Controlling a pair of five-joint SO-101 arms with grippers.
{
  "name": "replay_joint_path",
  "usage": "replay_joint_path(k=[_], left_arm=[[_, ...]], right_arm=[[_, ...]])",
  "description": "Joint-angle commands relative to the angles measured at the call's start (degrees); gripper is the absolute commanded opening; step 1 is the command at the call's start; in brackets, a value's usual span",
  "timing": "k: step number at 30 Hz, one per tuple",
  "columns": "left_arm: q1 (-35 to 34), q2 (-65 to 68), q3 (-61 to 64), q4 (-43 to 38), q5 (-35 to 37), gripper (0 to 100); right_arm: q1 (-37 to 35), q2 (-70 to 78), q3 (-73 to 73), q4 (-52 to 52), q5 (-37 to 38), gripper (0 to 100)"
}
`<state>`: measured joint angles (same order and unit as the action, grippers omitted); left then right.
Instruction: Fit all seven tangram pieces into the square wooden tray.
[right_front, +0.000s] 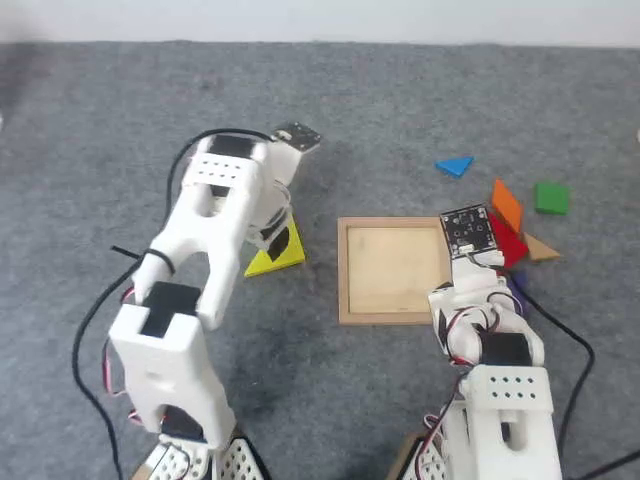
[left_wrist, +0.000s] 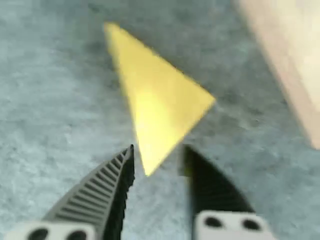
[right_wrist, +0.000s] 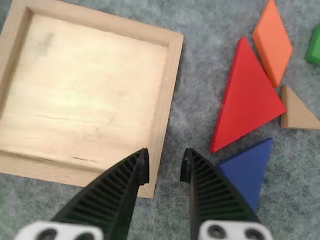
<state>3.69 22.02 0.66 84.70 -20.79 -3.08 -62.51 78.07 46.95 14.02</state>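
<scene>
Left gripper (left_wrist: 156, 161), jaws parted, straddles one corner of the yellow triangle (left_wrist: 155, 100) lying near the wooden tray (right_wrist: 172, 75). Right gripper (right_wrist: 164, 162), narrowly parted and empty, hangs over the tray's edge near the red triangle (right_wrist: 247, 100).

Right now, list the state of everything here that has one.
wooden tray: empty.
yellow triangle: lying flat, outside the tray.
left gripper: open around the yellow triangle's tip.
right gripper: open, holding nothing.
red triangle: lying flat, outside the tray.
</scene>
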Motion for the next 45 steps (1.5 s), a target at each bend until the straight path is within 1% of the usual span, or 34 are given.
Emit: replay_joint_path(k=[1, 5, 9, 14, 20, 23, 26, 30, 32, 41, 45], left_arm=[[-0.5, 1.8, 0.0, -2.5, 1.5, 31], [-0.1, 6.5, -0.2, -8.0, 4.1, 32], [0.0, 9.1, -0.3, -10.4, 4.2, 31], [0.2, 9.1, -3.2, -9.7, 4.7, 31], [1.2, 9.6, -6.0, -3.9, 5.7, 32], [1.8, 9.2, -6.0, -3.3, 6.5, 34], [1.9, 9.2, -6.1, -3.5, 9.6, 39], [0.9, 9.4, -6.1, -8.0, 16.4, 39], [1.1, 9.8, -5.9, -9.8, 18.4, 39], [1.8, 9.8, -4.0, -10.8, 17.7, 39], [1.8, 9.8, -2.2, -11.4, 16.0, 34]], right_arm=[[0.2, -1.1, -0.7, -0.9, 1.1, 12.6], [0.2, -1.1, -0.7, -0.9, 1.1, 12.6], [0.2, -1.1, -0.6, -0.9, 1.1, 12.6], [0.2, -1.1, -0.6, -0.9, 1.1, 12.6], [0.2, -1.1, -0.6, -0.9, 1.1, 12.6], [0.2, -1.1, -0.6, -0.9, 1.1, 12.6], [0.2, -1.1, -0.6, -0.9, 1.1, 12.6], [0.2, -1.1, -0.6, -0.9, 1.1, 12.6], [0.2, -1.1, -0.6, -0.9, 1.1, 12.6], [0.2, -1.1, -0.6, -0.9, 1.1, 12.6], [0.2, -1.1, -0.6, -0.9, 1.1, 12.6]])
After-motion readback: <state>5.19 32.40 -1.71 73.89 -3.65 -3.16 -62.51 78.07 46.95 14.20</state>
